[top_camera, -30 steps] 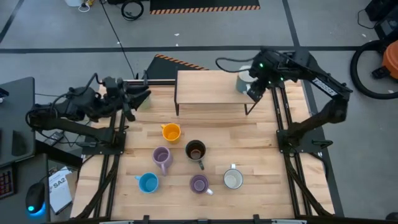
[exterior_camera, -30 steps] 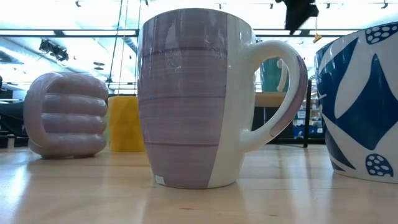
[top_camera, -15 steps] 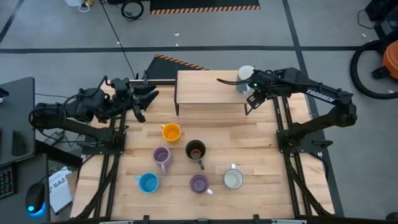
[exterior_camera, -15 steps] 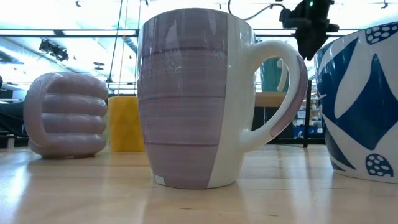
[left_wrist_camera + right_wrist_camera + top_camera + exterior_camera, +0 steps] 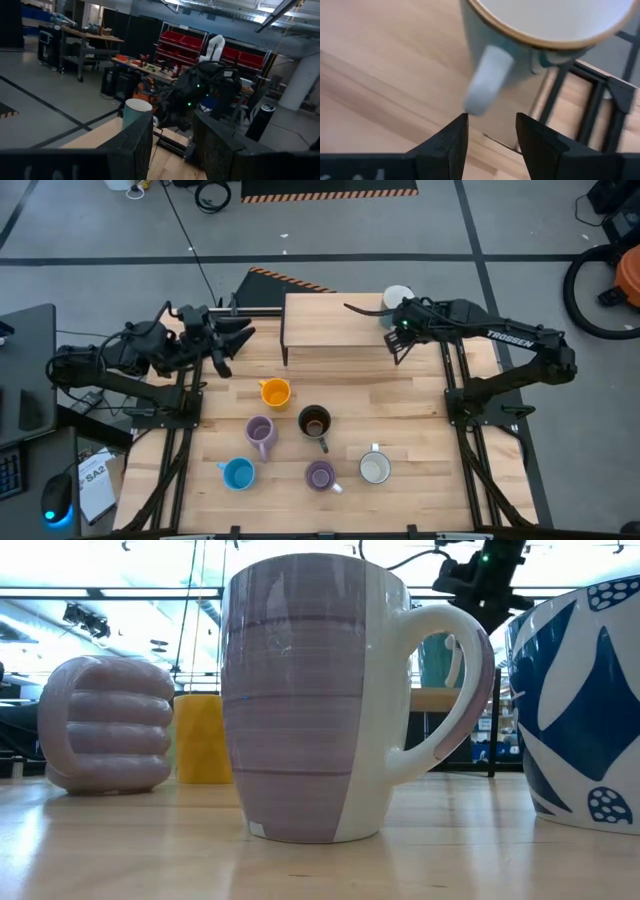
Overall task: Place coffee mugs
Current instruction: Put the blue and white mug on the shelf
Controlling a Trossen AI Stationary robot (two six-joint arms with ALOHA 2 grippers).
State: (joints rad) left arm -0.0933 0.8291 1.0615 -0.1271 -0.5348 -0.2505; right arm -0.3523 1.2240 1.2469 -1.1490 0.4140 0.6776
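R end effector (image 5: 400, 344) is partly open, empty, right by the green mug (image 5: 394, 304) on the shelf (image 5: 335, 322), approx 1 o'clock on the table (image 5: 420, 420). L end effector (image 5: 230, 342) open too, at 10 o'clock. Other mugs mid-table.

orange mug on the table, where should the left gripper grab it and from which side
The orange mug stands upright with its mouth open to the ceiling and a clear gap to its neighbours. Probably best: the left gripper comes straight down and pinches the rim wall, one finger inside. Its handle sticks out on the left.
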